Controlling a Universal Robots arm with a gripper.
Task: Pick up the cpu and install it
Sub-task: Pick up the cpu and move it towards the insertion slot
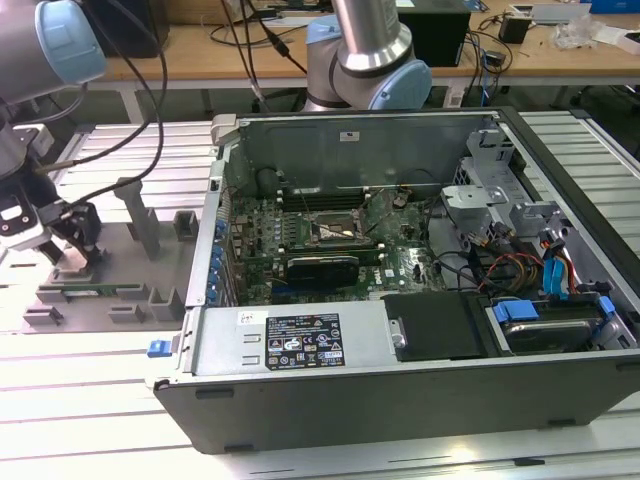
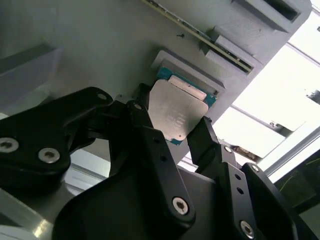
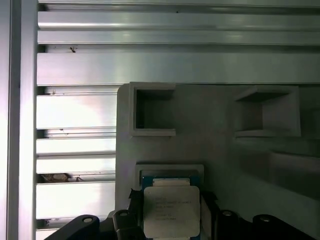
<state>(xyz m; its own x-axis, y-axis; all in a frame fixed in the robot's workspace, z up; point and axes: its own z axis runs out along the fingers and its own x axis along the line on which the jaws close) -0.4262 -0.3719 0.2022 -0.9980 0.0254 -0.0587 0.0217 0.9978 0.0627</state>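
Silver arm [image 1: 372,30], pale-blue joint caps [image 1: 72,40], black screw-studded hand [image 2: 172,125]

The cpu [image 3: 171,214] apparently within the gripper [image 3: 171,202], over grey holder recess [image 3: 170,169].

The cpu [image 2: 179,100] has a smooth, dull silver-grey metal lid over a teal-green board edge. The holder [image 3: 210,125] around it is matt pale grey plastic with a faintly grainy look. The end effector [image 2: 168,116] is black, smooth and semi-matt, studded with shiny metal screw heads. The desk [image 3: 175,65] is ribbed aluminium with a brushed sheen. In the exterior view, the computer case [image 1: 350,150] is bare grey sheet metal inside and matt black outside, with a white paper label [image 1: 303,343].
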